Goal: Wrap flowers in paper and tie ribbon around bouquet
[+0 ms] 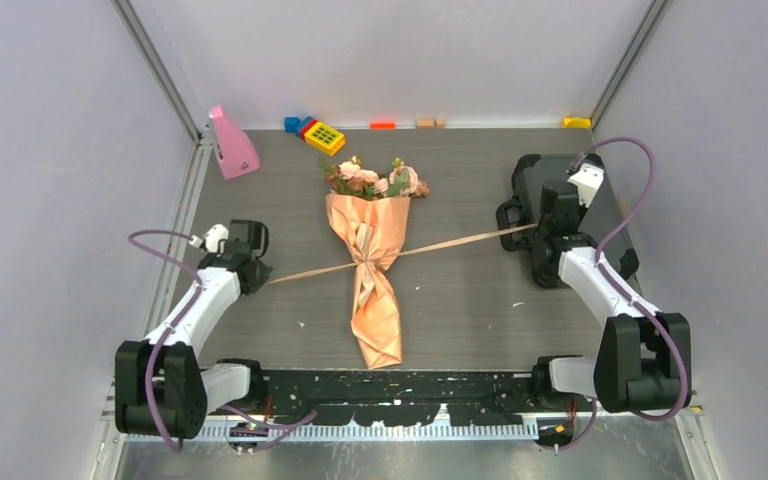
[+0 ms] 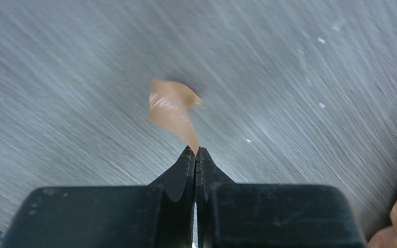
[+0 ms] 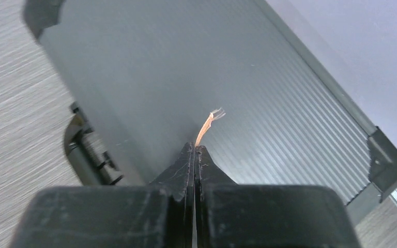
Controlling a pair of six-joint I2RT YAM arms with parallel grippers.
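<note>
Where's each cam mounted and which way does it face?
Top external: above and behind the bases, facing down on the grey wood-grain table; shows left arm, right arm, pink-rose bouquet in peach-orange paper.
Left wrist: on the left arm, facing down at table; own shut left end effector pinches shiny tan satin ribbon.
Right wrist: on the right arm, facing a black ribbed case; own shut right end effector pinches the ribbon's other end.
Shared: ribbon in all three.

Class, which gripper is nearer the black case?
Right. The right gripper hangs over the black case, pinching a ribbon end; the left gripper is across the table, beyond the bouquet.
</note>
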